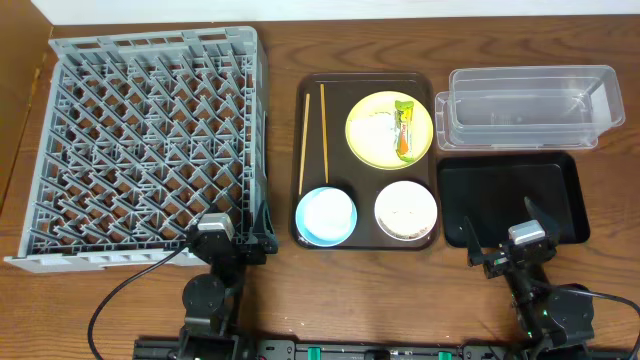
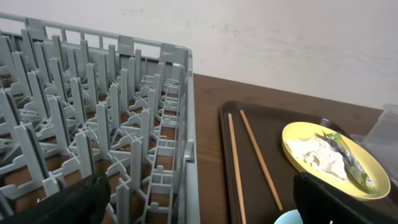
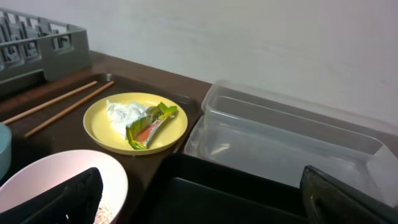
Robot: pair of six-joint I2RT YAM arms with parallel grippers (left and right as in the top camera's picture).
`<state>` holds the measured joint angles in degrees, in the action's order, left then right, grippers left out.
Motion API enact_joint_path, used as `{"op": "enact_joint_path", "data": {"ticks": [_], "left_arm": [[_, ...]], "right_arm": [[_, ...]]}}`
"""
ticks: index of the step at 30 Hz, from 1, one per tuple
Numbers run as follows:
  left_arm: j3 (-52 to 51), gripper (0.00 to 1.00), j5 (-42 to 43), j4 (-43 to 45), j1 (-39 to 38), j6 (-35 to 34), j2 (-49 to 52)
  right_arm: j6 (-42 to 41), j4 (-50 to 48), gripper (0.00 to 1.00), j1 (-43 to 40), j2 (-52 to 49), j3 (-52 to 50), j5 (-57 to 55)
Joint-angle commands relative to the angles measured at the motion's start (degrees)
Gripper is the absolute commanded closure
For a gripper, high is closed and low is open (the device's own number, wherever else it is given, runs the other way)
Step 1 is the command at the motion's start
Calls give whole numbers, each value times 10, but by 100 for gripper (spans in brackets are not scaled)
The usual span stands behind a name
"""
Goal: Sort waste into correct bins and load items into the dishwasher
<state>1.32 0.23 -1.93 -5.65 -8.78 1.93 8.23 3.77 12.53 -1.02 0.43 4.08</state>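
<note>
Both pincers are released, fingers spread wide. The left pincer (image 2: pixel 199 208) sits by the near corner of the grey dish rack (image 1: pixel 150 140), the right pincer (image 3: pixel 199 208) at the black tray (image 1: pixel 510 195). On the brown serving tray (image 1: pixel 367 82), the yellow plate (image 1: pixel 372 148) holds the wrapper (image 1: pixel 403 130) and tissue (image 1: pixel 378 125). Two chopsticks (image 1: pixel 304 138) lie left of it. The blue bowl (image 1: pixel 326 215) and white bowl (image 1: pixel 406 209) sit in front, the white bowl possibly holding rice scraps (image 3: pixel 101 214), blurry. The clear tub (image 1: pixel 530 105) is behind the black tray on the tabletop (image 1: pixel 280 290).

A grey lattice plastic dish rack (image 1: pixel 150 140) lies left of a dark brown rectangular tray (image 1: pixel 365 178) holding two wooden chopsticks (image 1: pixel 313 135), a round yellow plate (image 1: pixel 364 140) with a green-and-orange wrapper (image 1: pixel 403 128), a light blue bowl (image 1: pixel 326 215) and a white bowl (image 1: pixel 406 209).
</note>
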Motion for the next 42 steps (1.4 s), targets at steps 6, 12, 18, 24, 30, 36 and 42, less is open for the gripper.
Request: {"op": "enact_joint_path", "data": {"ticks": [6, 12, 18, 24, 30, 36, 42], "left_arm": [[-11, 5, -9, -22, 2, 3, 2], [-11, 5, -9, -21, 2, 3, 2], [-11, 5, -9, -21, 2, 3, 2], [-11, 5, -9, -21, 2, 3, 2], [-11, 5, -9, -16, 2, 3, 2], [-11, 5, -7, -16, 2, 3, 2], [17, 5, 39, -22, 2, 3, 5]], "right_arm": [[6, 2, 1, 5, -1, -1, 0], [6, 1, 1, 5, -1, -1, 0], [6, 1, 1, 5, -1, -1, 0], [6, 1, 1, 5, -1, -1, 0], [6, -2, 1, 5, -1, -1, 21], [2, -6, 1, 5, -1, -1, 40], [-88, -17, 1, 5, -3, 27, 84]]}}
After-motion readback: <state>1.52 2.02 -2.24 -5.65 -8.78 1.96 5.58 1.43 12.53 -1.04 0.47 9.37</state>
